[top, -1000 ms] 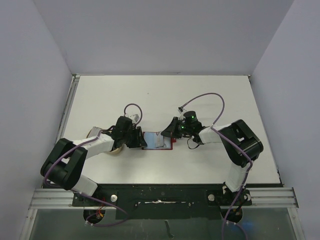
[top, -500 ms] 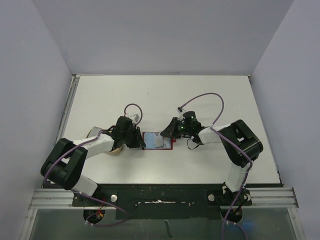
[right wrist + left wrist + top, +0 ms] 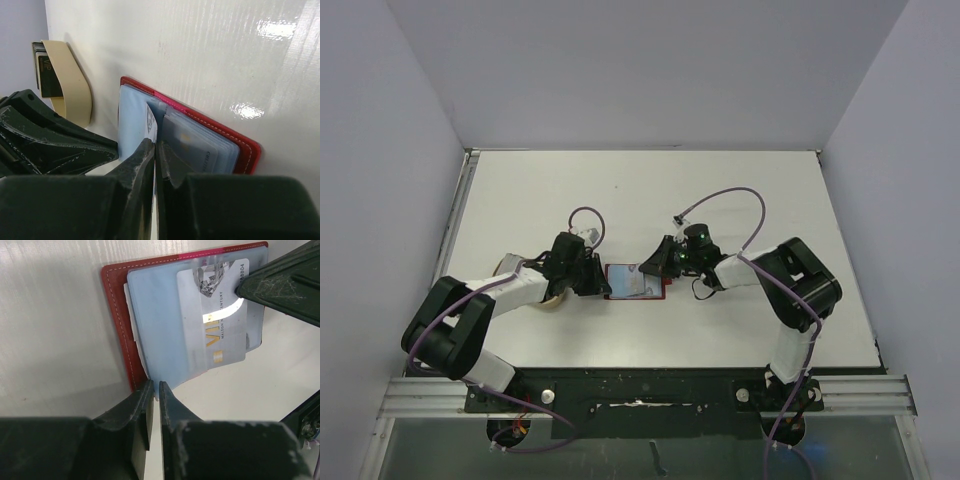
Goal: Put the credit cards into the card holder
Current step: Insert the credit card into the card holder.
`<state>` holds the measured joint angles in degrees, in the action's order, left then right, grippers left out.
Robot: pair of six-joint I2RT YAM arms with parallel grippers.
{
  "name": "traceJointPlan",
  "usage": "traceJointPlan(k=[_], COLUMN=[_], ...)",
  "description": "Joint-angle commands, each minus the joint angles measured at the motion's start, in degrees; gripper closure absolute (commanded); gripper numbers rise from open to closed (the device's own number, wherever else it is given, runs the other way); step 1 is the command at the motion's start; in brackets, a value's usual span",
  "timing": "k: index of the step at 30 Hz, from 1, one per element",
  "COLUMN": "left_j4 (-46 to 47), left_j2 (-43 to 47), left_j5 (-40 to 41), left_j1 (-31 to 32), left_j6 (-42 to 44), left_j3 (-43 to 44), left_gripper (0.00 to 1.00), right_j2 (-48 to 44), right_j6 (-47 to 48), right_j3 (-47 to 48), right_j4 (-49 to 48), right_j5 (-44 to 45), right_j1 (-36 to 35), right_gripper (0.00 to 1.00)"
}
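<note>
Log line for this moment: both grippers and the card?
left gripper: pinching card holder sleeve edge | right gripper: shut on credit card | card: lying across open holder

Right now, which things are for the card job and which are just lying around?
For the job:
- red card holder, lying open
- credit card, partly over the holder

- tan container with more cards in it, beside the holder

Just lying around:
- white table under it all
</note>
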<state>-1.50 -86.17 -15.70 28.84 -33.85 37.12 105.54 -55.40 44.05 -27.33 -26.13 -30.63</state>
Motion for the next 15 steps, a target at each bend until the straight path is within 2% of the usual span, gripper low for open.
traceJointPlan(k=[1,15], left_j4=[3.46,5.13], left_j2=[0.13,0.05], left_j5=[-1.52,-1.92], left_j1=[0.33,1.34], left_j6=[-0.47,-1.65], left_j3=[-0.55,-1.59], left_gripper=[0.91,0.92], right_j2=[0.42,1.37], right_j6=[-0.55,-1.62], right_j3=[1.83,2.29], right_j4=[-3.03,-4.46], right_j5=[0.38,1.17], right_j1=[-0.93,-1.54], right_gripper=[0.96,0.95])
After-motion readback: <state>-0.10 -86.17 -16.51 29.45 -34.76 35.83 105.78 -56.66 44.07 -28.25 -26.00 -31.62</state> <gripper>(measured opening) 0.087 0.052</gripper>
